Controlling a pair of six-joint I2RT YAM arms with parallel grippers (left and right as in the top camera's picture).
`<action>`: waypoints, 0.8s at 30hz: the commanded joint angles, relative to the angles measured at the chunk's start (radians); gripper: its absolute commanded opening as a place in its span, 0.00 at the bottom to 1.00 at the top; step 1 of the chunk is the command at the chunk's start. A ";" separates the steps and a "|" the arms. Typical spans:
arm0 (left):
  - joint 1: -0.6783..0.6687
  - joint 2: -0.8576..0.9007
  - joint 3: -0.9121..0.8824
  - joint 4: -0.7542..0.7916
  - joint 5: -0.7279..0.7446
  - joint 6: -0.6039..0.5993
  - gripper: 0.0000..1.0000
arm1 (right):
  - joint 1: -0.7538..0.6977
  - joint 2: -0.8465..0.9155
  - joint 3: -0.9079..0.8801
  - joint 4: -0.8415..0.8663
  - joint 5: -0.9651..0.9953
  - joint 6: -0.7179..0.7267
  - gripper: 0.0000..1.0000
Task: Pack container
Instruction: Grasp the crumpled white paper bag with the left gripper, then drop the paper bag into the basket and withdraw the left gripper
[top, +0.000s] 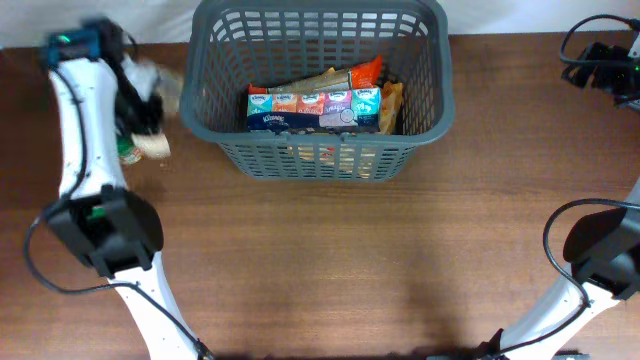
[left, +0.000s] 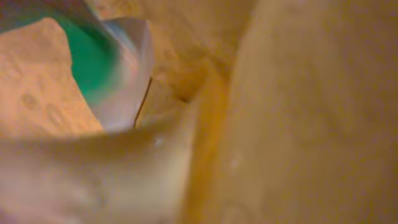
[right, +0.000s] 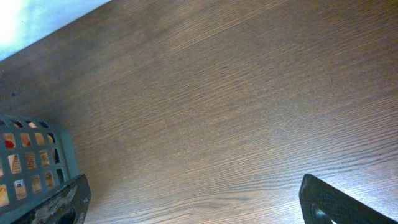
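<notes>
The container (top: 230, 150) shows sharp under even light; the left wrist view is wholly blurred.

Bare table (top: 340, 260) before the basket (top: 400, 155), packets (top: 315, 108) filling its near half, clutter (top: 156, 146) crowding its left side

Wooden table (top: 330, 250); tissue packs (top: 312, 108) (blue-wrapped); orange snack packet (top: 368, 72).
</notes>
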 joint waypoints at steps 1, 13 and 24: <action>0.006 -0.152 0.297 0.026 0.000 -0.016 0.02 | -0.005 -0.015 -0.006 0.003 -0.007 0.005 0.99; -0.267 -0.178 0.489 0.232 0.315 0.722 0.02 | -0.005 -0.015 -0.006 0.003 -0.006 0.005 0.99; -0.613 0.108 0.359 0.208 0.240 0.807 0.02 | -0.005 -0.015 -0.006 0.003 -0.007 0.005 0.99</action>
